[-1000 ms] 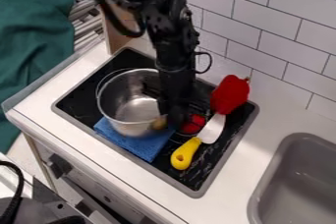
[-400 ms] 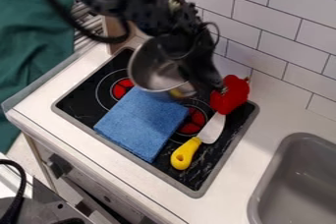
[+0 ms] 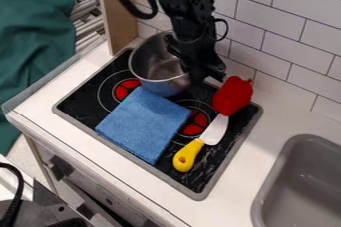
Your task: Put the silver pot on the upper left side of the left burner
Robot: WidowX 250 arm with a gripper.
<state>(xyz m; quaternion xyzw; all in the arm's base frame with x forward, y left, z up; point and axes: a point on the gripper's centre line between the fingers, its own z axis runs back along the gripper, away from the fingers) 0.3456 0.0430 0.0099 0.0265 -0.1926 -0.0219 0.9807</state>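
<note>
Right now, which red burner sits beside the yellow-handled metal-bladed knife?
The right-hand red burner in the camera view; the yellow-handled knife lies beside it, while the left-hand red burner is farther off.

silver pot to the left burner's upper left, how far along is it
Done: the pot is behind the left burner. In hand: the gripper is at the pot's right side. Remaining: probably a leftward shift, as the pot is right of that burner, then release.

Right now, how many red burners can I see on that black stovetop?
2. The left burner shows at the silver pot's lower left, beside the blue cloth; the right burner shows between the cloth and the white blade. The pot or cloth may hide others.
</note>
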